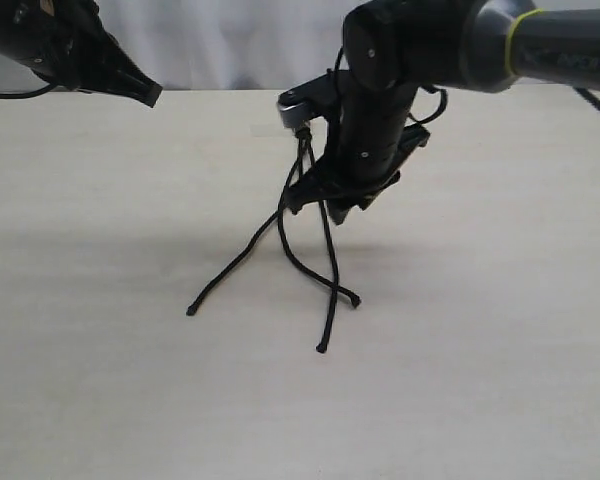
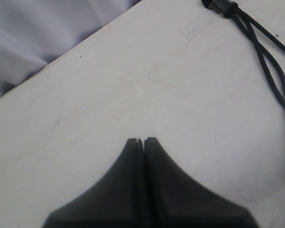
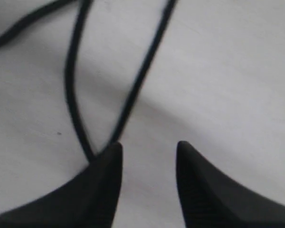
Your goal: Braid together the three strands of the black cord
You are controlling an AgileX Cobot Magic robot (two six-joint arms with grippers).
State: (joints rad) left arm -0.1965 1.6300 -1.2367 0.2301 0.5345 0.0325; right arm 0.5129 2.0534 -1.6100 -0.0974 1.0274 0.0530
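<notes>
In the exterior view the black cord (image 1: 302,140) lies mid-tabletop (image 1: 100,380), three strands (image 1: 333,288) fanning out from its head; my left wrist shows my left claw (image 2: 143,140) pressed shut, empty; my right wrist shows my right claw (image 3: 147,149) parted, gripping nothing, strands just beside it.

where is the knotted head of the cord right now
Exterior view: the knotted head sits far-middle on the table, just left of the right gripper.
</notes>
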